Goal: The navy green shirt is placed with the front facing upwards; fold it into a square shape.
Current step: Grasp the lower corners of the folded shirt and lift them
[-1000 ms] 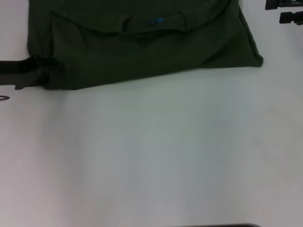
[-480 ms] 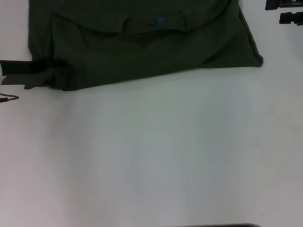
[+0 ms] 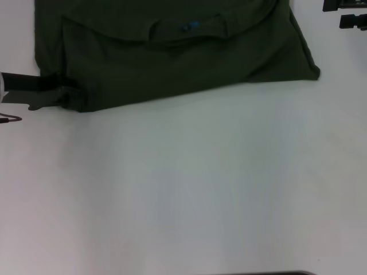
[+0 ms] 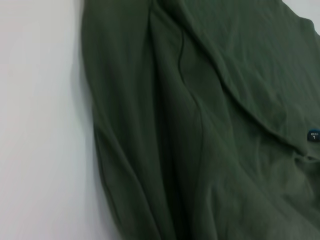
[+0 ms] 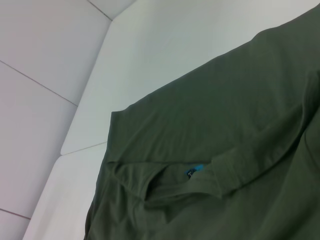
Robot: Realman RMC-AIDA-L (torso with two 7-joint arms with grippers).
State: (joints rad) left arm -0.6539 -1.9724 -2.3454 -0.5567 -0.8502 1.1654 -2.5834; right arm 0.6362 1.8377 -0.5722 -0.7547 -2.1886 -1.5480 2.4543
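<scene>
I have the shirt (image 3: 172,57) lying folded on the far part of the white table (image 3: 183,189), running from the far left to past the middle, its near edge slanting a little and ending in a corner at the right. A folded-over layer lies on top with the ribbed neck showing, and the small blue label (image 3: 189,26) sits at the neck near the far edge.

My left gripper (image 3: 49,97) comes in low from the left side and sits at the shirt's near-left corner, its dark tips against the cloth there. The fabric is bunched at that spot. I cannot tell whether the fingers are pinched on the cloth or merely touching it. My left wrist camera shows only creased green cloth beside bare table, with the label at one edge.

My right gripper (image 3: 347,14) hangs at the far right, well apart from the shirt's right edge, over bare table; I see only part of it but it is open. Its camera looks across the shirt at the neck opening and label.
</scene>
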